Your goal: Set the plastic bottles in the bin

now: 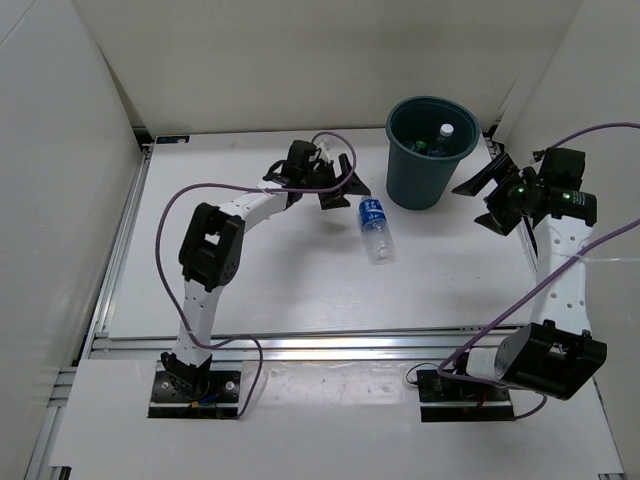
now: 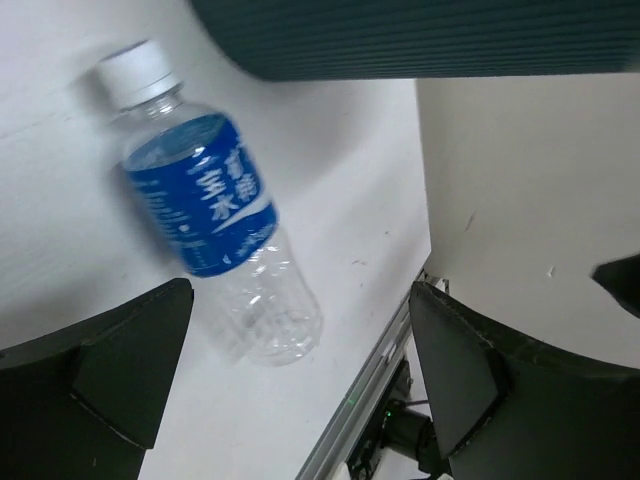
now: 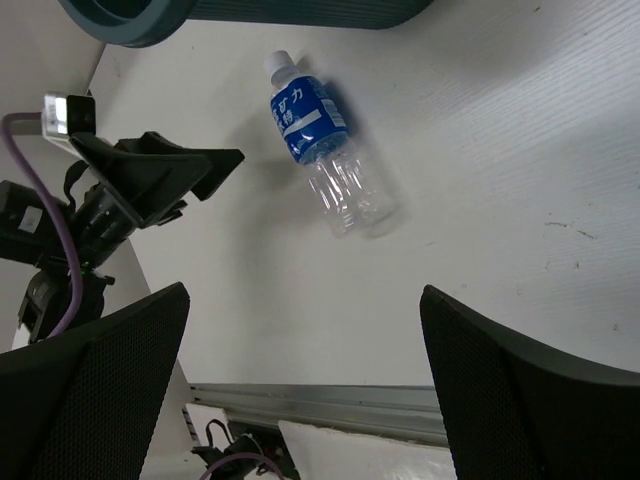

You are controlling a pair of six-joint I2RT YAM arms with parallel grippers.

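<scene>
One bottle (image 1: 375, 229) lies on its side on the table (image 1: 280, 270), just left of the bin (image 1: 402, 172) on the side toward the arm bases, its cap (image 2: 137, 70) pointing to the back of the table, past the bin's left side. Inside the bin a green bottle (image 1: 420, 147) and a second, white-capped bottle (image 1: 446, 130) can be seen. The left gripper (image 1: 345, 185) hangs left of the bin, close to the cap end of the lying bottle, with its jaws wide apart and nothing between them. The right gripper (image 1: 487, 203) sits just right of the bin, also spread and empty. The step in hand looks like the left arm's pick. It should turn the jaws square across the bottle's length, come down over the label (image 2: 200, 195), where the wall seems firmer than the ribbed clear base, and close gently. The thin plastic would likely dent, and the round body may roll if only one finger touches first. It should then lift above the bin's rim and let go over the opening. The label is blue with white Chinese characters. 宝, 水, 力 and 特 can be made out, while blur hides the small print. Nothing is legible on the bottles in the bin.
</scene>
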